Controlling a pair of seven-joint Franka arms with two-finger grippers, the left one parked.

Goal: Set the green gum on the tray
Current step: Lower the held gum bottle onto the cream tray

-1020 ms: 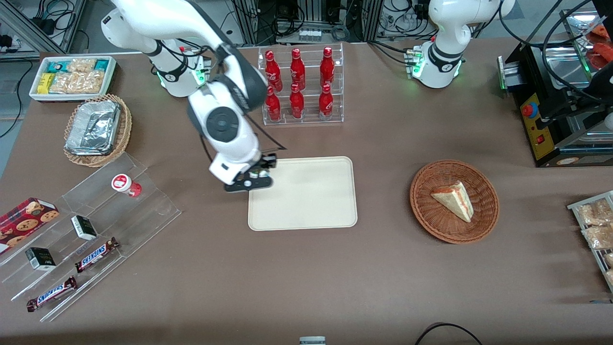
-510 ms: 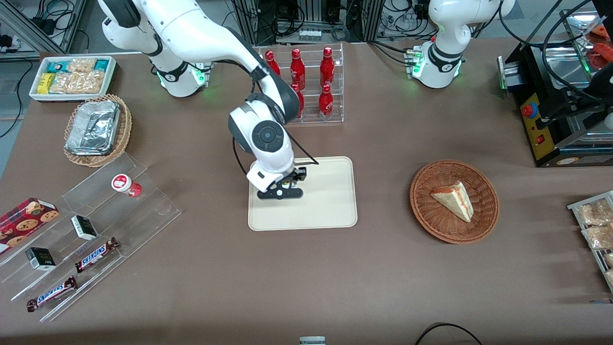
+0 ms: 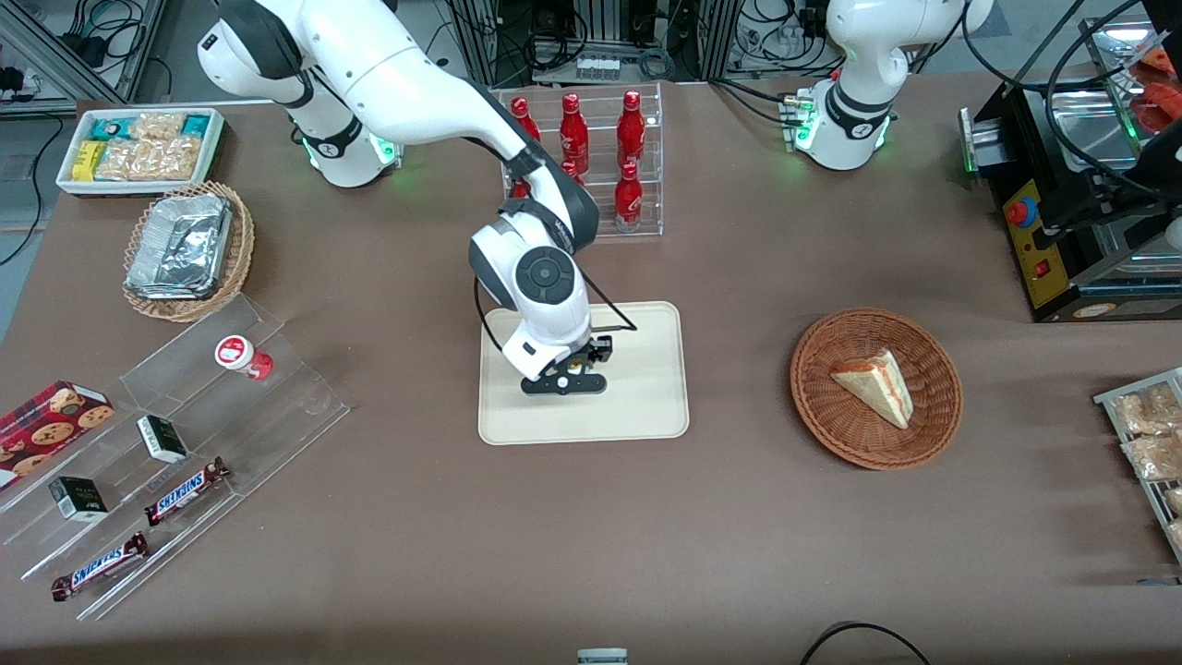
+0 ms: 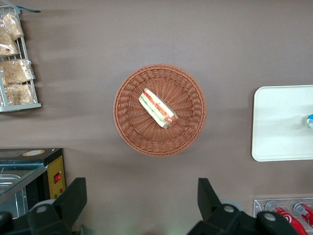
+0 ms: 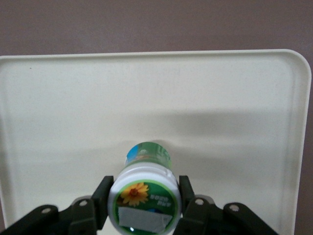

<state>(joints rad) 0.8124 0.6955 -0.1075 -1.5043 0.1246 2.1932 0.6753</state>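
One canister: the green gum (image 5: 144, 196), upright above the middle of the tray (image 5: 58, 112).
Gripper (image 5: 144, 205): fingers clamped on its sides just under the lid.
Handling: likely light, stiff, smooth plastic; may slip, so hold the body squarely.

Between the closed black fingers of the right arm's black gripper (image 5: 145, 205) sits the small green gum canister (image 5: 144, 196): white-rimmed green lid printed with a yellow-orange flower and a grey patch, green label with a blue spot. Beneath the jaws spreads the plain cream-beige flat rectangular tray (image 5: 234, 107), unpatterned, on a brown tabletop (image 5: 156, 24).
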